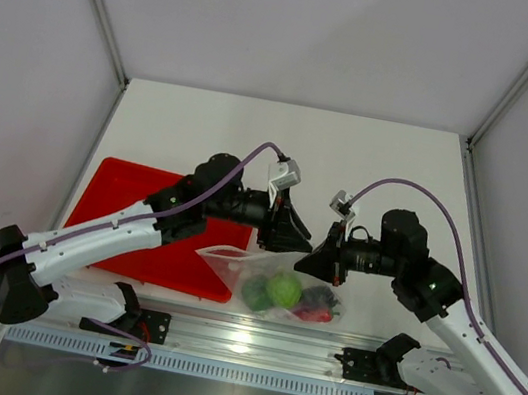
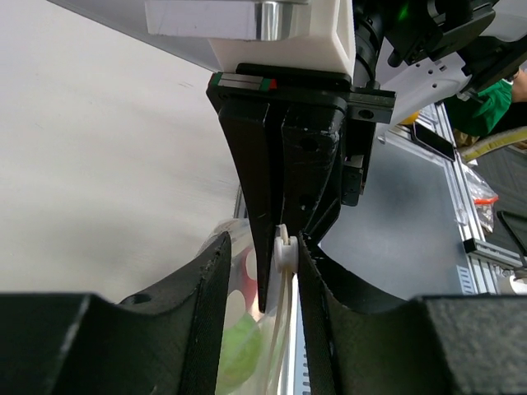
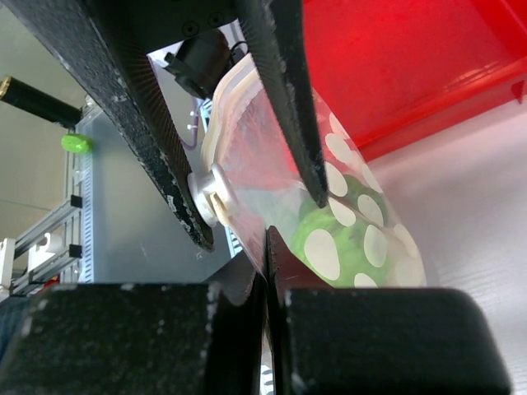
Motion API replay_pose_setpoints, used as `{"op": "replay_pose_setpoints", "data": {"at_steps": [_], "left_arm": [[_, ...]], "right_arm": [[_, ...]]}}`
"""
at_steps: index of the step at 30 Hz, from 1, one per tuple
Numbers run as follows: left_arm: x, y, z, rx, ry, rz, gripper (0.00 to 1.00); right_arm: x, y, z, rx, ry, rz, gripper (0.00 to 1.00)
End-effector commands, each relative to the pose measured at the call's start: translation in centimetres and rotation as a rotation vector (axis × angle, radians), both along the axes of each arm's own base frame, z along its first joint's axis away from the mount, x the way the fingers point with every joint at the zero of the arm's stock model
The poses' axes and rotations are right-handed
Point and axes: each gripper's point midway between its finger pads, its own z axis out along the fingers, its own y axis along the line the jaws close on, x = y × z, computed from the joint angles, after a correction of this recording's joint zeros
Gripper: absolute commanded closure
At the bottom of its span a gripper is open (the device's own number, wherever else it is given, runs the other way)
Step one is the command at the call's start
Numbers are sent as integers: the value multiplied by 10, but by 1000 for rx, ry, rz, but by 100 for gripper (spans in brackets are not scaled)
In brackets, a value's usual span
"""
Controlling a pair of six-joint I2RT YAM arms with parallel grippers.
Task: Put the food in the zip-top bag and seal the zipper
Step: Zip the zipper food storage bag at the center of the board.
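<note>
The clear zip-top bag (image 1: 262, 270) with white dots lies by the table's near edge, right of the red tray. The food is inside it: a light green ball (image 1: 283, 289), a darker green one (image 1: 256, 294) and a red and purple piece (image 1: 316, 310). My right gripper (image 3: 268, 239) is shut on the bag's top edge. My left gripper (image 2: 263, 247) straddles the same edge with its jaws apart. The white zipper slider (image 2: 285, 251) rests against one of its fingers (image 2: 329, 321). The green food (image 3: 338, 222) shows through the film.
The red tray (image 1: 131, 206) lies on the left, partly under my left arm. An aluminium rail (image 1: 250, 342) runs along the near edge just below the bag. White walls enclose the table on three sides.
</note>
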Motion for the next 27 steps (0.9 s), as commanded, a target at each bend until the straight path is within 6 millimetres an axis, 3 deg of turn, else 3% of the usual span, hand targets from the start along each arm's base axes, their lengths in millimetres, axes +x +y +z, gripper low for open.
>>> {"op": "replay_pose_setpoints", "data": {"at_steps": [1,6,10,11,12,13,15,18,24,26,27], "left_arm": [[-4,0,17,-28,-21,-31,60],[-8,2,14,-26,-17,-49,73],[-12,4,14,-22,-18,-67,99],[-13,4,15,-25,-19,-70,99],[-13,5,15,-29,-21,-70,99],[-13,5,17,-32,-23,-71,99],[-16,5,19,-37,-29,-87,99],[-18,6,21,-36,-37,-105,100],[-25,5,22,-41,-32,-148,99],[-25,6,21,-39,-30,-151,99],[-26,5,20,-37,-29,-154,99]], "right_arm": [[6,0,25,41,-87,-23,100],[5,0,25,39,-86,-21,100],[5,-2,27,41,-96,-27,100],[4,-2,27,40,-95,-26,100],[4,-2,27,37,-100,-22,97],[3,-3,28,33,-99,-21,81],[2,-3,28,26,-104,-7,70],[1,-2,29,15,-102,13,67],[1,0,28,-9,-91,46,86],[1,0,26,-14,-86,50,100],[1,1,27,-13,-88,51,100]]}}
